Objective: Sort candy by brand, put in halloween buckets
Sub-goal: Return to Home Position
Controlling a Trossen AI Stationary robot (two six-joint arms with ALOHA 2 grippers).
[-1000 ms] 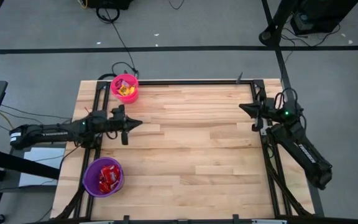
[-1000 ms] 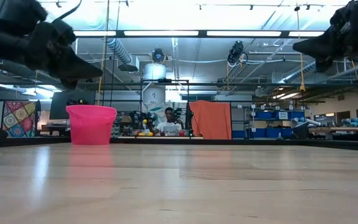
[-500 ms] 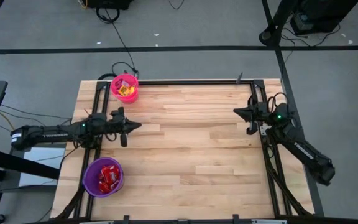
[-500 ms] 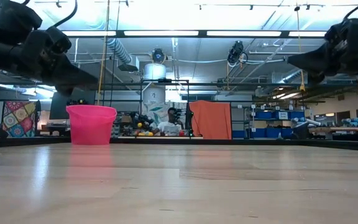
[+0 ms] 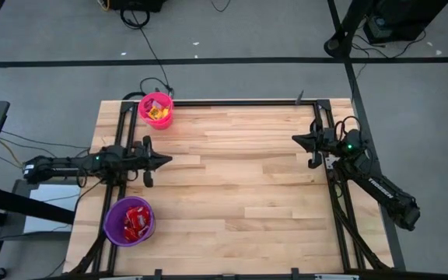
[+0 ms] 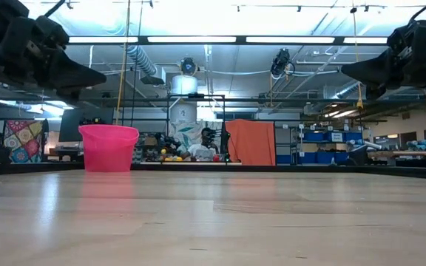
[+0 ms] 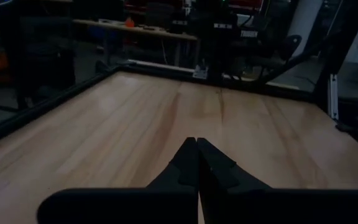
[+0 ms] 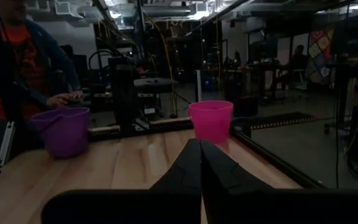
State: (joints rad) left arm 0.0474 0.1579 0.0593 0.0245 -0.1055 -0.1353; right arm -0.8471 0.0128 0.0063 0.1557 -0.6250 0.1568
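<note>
The pink bucket (image 5: 155, 110) stands at the table's far left corner with yellow candy (image 5: 159, 113) inside. The purple bucket (image 5: 129, 221) stands at the near left with red candy (image 5: 138, 222) inside. My left gripper (image 5: 169, 160) hovers shut above the table's left side, between the two buckets, pointing toward the right edge. My right gripper (image 5: 294, 139) hovers shut near the right edge, pointing left. Neither holds anything. In the right wrist view both buckets show, the pink bucket (image 8: 211, 121) and the purple bucket (image 8: 63, 130).
A black metal frame (image 5: 232, 102) runs along the table's edges. The wooden tabletop (image 5: 239, 187) between the two arms is bare. A person (image 8: 23, 56) sits beyond the table's left edge, near the purple bucket. Cables lie on the floor behind the table.
My left arm has drawn back a little toward the table's left and near edge, its gripper staying shut. My right gripper has swung slightly toward the table's left and sunk a little, then kept still. The buckets have not moved.
</note>
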